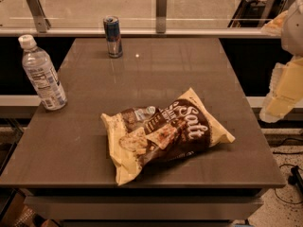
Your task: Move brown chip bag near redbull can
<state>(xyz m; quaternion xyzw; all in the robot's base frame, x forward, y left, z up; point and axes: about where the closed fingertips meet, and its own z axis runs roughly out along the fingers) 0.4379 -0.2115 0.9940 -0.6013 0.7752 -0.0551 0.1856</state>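
Note:
The brown chip bag (pixel 163 132) lies flat on the dark grey table (pixel 80 141), near the front and right of the middle, with its "Salt" lettering facing up. The redbull can (pixel 112 36) stands upright at the table's far edge, left of centre, well apart from the bag. My gripper (pixel 282 94) hangs at the right edge of the view, off the table's right side and above floor level. It is away from both the bag and the can, and nothing shows in it.
A clear plastic water bottle (pixel 42 74) with a white cap stands upright at the table's left edge. A glass barrier with metal posts (pixel 161 9) runs behind the table. Cables lie on the floor at the lower right (pixel 291 171).

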